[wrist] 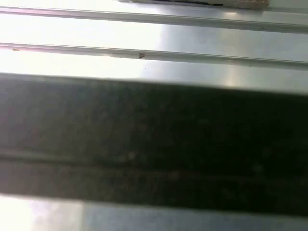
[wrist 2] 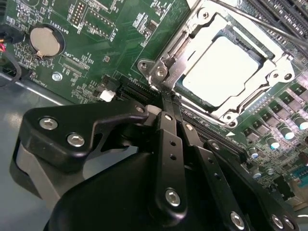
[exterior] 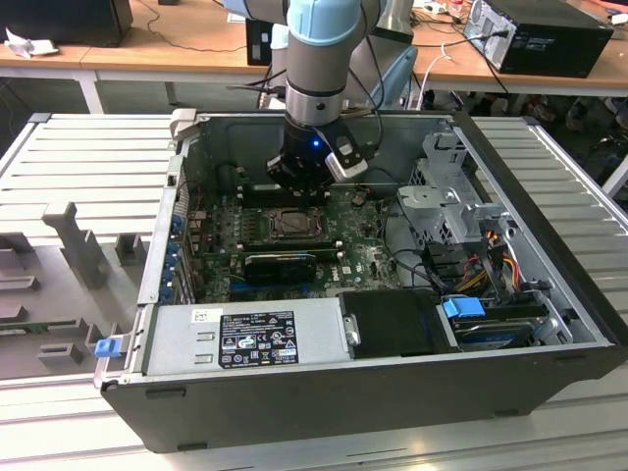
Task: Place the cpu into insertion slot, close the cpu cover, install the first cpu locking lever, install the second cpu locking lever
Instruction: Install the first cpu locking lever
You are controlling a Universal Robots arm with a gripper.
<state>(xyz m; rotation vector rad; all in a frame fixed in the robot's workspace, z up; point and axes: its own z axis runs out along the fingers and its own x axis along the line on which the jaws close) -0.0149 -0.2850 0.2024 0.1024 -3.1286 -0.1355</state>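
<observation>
In the second wrist view the gripper (wrist 2: 166, 98) fills the near ground: black linkage arms with silver screws, the two slim fingers (wrist 2: 169, 139) drawn together so that their tips meet with no gap between them, and nothing held. The tips sit right at the near corner of the insertion slot (wrist 2: 163, 72), against the metal hinge bracket there.

Just beyond the tips lies the insertion slot itself. The cpu (wrist 2: 222, 71) rests flat inside it, its pale metal face showing through the square window of the cpu cover (wrist 2: 269, 82), which lies down over the slot. A thin lever rod (wrist 2: 269, 29) runs along the far side of the slot.

Off to the side of the slot on the green board (wrist 2: 115, 33) sits a round coin battery (wrist 2: 44, 40).

In the exterior view the arm (exterior: 322, 59) stands over the open computer case (exterior: 549, 294), the gripper (exterior: 294, 191) low above the slot (exterior: 292, 224). Nearer than the slot is a black card (exterior: 280, 265), then the grey power supply (exterior: 245, 334). Beyond the slot stands the case's rear wall, then wooden desks (exterior: 177, 39).

The first wrist view shows a blurred dark band (wrist: 154, 144) against pale ribbed metal (wrist: 154, 33).
</observation>
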